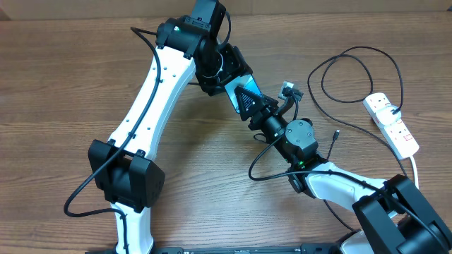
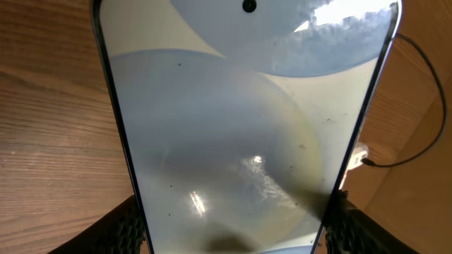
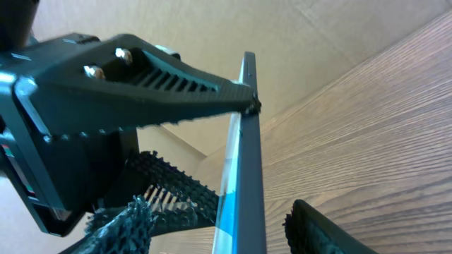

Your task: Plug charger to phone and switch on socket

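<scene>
The phone, slim with a light blue screen, is held off the table near the middle of the overhead view. My left gripper is shut on it, a finger pressed on each long edge, and the screen fills the left wrist view. My right gripper stands open around the phone's lower end, the thin edge between its fingers with a gap on both sides. The charger, a thin black cable, lies looped at the right and runs to the white socket. Its plug tip I cannot pick out.
The socket's thick white cord runs down toward the right arm's base. The left arm crosses the left half of the wooden table. A cardboard wall stands behind the table.
</scene>
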You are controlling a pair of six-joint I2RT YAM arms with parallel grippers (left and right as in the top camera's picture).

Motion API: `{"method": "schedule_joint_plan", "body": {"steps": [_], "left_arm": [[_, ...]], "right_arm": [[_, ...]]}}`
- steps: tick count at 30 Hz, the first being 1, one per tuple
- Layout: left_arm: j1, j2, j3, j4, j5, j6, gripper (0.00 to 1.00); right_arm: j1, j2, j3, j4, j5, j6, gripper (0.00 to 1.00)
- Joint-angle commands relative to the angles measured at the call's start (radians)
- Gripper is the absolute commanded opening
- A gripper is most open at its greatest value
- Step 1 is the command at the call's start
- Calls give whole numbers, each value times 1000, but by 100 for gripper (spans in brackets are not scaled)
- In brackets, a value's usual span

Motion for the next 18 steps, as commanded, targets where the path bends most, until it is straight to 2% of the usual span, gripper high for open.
{"method": "schedule_joint_plan", "body": {"steps": [1,7,10,18], "left_arm": [[-16,-14,28,15,54,-19,33],[-37,-14,28,14,55,-19,33],[-46,-14,28,14,55,-19,33],[-48,-14,28,5,47,-14,34]], "right_arm": [[4,3,23,3,31,-1,58],[4,3,23,7,30,0,44],[4,3,23,7,30,-1,41],[4,3,23,6,29,-1,25]]}}
